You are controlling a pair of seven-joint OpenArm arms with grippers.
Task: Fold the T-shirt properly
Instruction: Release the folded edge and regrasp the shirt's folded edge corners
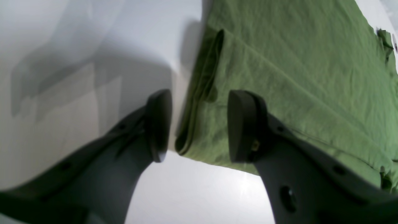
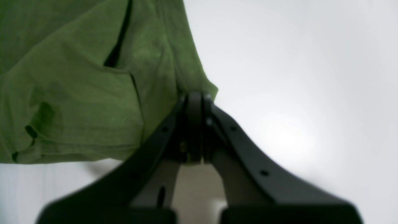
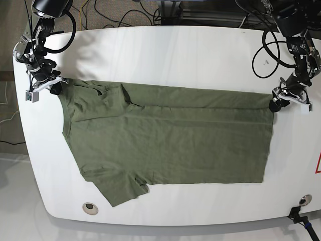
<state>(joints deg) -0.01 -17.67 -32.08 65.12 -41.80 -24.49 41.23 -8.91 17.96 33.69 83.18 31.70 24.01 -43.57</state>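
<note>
One T-shirt [image 3: 170,140] is lying spread across the white surface [image 3: 175,55], olive green, with its upper long edge folded over into a doubled band. Its collar end is sitting toward the base view's left, where one short sleeve [image 3: 123,191] is sticking out at the lower left, and its hem is running down the base view's right side.

Two arms are working at opposite upper corners of the shirt. The right gripper [image 2: 194,99] is sitting at the corner on the base view's left; its two fingers [image 2: 199,124] are pressed together, and the fabric's corner is meeting their tips, so they are pinching the cloth there. In the right wrist view the cloth is running up and away from that pinch in soft folds.

The left gripper [image 1: 196,124] is hovering at the corner on the base view's right. Its two fingers [image 1: 244,130] are standing spread apart, one over the bare surface and the other over the shirt, with the folded edge lying between them. Neither pad is closing on it.
</note>
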